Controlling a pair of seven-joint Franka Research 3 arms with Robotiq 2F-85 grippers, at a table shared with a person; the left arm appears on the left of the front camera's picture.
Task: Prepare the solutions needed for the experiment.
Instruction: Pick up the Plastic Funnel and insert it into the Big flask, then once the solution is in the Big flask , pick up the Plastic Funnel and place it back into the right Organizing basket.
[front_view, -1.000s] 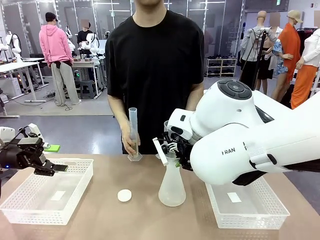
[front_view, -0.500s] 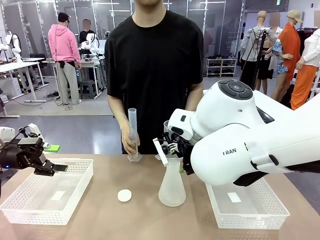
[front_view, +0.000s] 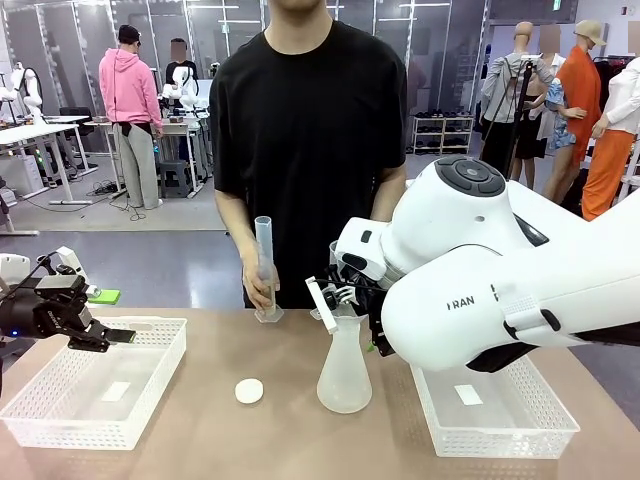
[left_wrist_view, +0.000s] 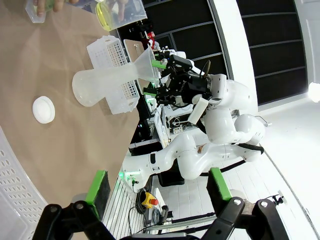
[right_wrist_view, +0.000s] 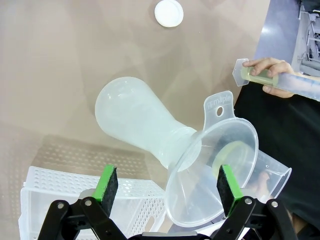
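So the left arm (front_view: 40, 305) comes in low from the left side with its wrist roughly level, and the left gripper (front_view: 108, 336) points in toward the middle, fingers spread wide with nothing between the green pads (left_wrist_view: 98, 185). The right arm (front_view: 480, 290) is the big one up front, reaching across to the middle with its white elbow bulging at the camera. Its wrist is bent so the right gripper (right_wrist_view: 167, 184) aims downward, jaws wide apart and not clamped on anything.
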